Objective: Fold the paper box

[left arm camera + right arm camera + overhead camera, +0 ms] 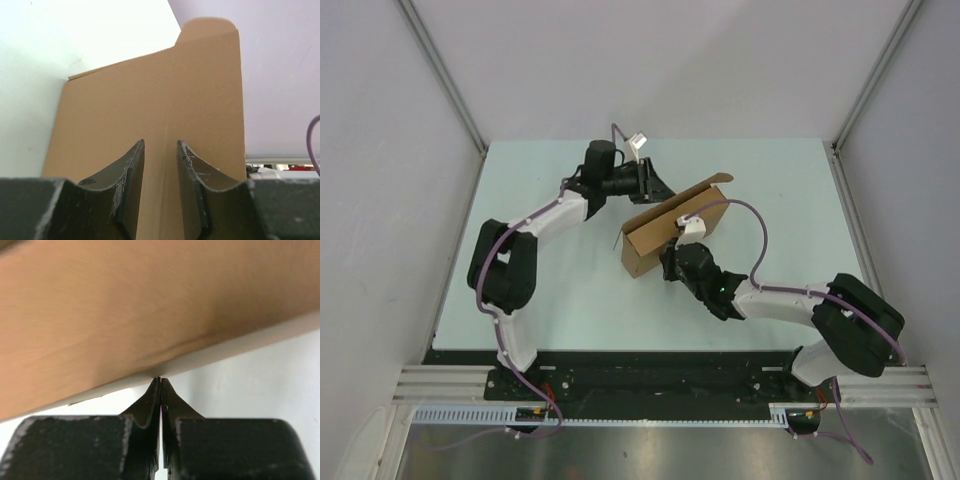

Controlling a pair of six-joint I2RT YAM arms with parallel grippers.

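On the worktop (560, 300), near centre: the box (652, 238), part-erected, walls up, top open, lying on a slant between both arms. Left arm (535, 225) reaches round to its far side. Right arm (790, 300) comes in at its near side.

Left claw (648, 182): jaws part-way open, pointed at a broad upright panel. Wrist view shows bare cardboard through the gap, nothing visibly pinched. Whether the tips touch the panel, cannot tell.

Right claw (672, 262): jaws fully closed, tips together, empty, nosed against the near wall, clear of the worktop.

Flap (210, 35) with rounded tab stands up at the panel's end, unfolded. Crease (169, 90) runs straight down the panel, in line with the left claw's gap.

Judgement: step in hand looks like squaring the walls, right claw bracing the near wall, left claw set to push. Midway at best, since flap and tab are not closed. Next move likely calls for the left claw to press the panel over along its crease while the right claw pins the box. Too hard a shove could skid or crush it.
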